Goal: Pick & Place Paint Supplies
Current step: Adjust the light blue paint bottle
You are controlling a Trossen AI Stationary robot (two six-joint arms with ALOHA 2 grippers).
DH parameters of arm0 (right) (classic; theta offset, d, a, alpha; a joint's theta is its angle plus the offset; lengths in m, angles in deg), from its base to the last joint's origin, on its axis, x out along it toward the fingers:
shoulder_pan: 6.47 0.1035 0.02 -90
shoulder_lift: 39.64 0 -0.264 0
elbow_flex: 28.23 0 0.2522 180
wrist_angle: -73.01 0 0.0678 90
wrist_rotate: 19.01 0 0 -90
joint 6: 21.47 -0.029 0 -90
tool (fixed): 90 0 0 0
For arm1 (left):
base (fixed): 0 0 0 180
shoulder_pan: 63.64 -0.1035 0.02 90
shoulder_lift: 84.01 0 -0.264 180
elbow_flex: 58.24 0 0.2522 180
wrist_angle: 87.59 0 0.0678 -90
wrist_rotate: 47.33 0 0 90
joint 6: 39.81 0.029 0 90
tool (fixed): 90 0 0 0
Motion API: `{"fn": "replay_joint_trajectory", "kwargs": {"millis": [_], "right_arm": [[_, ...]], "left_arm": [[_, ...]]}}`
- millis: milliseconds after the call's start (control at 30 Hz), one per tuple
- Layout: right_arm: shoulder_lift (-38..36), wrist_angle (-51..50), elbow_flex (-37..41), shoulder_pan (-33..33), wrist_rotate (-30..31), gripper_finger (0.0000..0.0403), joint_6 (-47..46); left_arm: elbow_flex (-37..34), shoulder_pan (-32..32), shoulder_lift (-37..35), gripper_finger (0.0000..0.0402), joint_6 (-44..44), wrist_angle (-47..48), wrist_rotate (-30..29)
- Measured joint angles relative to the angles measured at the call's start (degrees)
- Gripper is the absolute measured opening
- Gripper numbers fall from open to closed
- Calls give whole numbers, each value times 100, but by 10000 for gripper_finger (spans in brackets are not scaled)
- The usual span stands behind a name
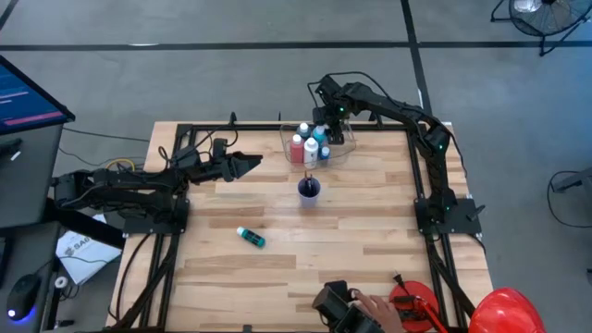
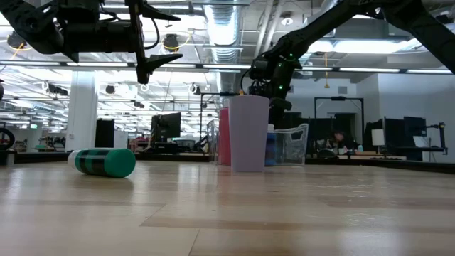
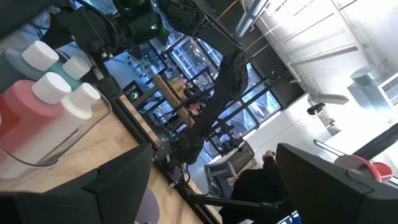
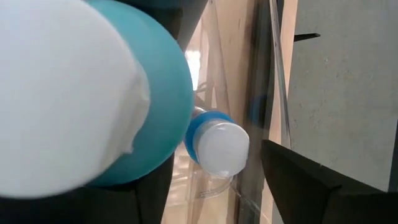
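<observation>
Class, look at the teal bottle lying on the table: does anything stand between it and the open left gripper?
Nothing visible does. The teal bottle lies alone on bare wood, and the left gripper hangs open above the table farther back. The purple cup stands off to the side, out of that path.

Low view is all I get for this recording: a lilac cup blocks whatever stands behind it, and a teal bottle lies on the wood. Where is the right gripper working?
Observer: The right gripper hangs over a clear plastic tub at the table's far edge, just beyond the lilac cup.
Operator: Is anything in that tub?
Observer: Yes, several white-capped bottles stand in it, among them a red bottle.
Operator: And the left gripper?
Observer: The left gripper is open and empty, hovering above the table's left side, pointing towards the tub.
</observation>
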Motion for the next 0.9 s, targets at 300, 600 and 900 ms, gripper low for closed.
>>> {"fn": "replay_joint_trajectory", "kwargs": {"millis": [300,600,900], "right_arm": [[0,-35,0,0,0,238,-2],[-4,-121,-65,0,413,235,-1],[-11,-295,-466,0,450,235,0]], "left_arm": [[0,0,0,335,0,0,0],[0,-1,0,335,0,1,0],[0,-1,0,335,10,2,0]]}}
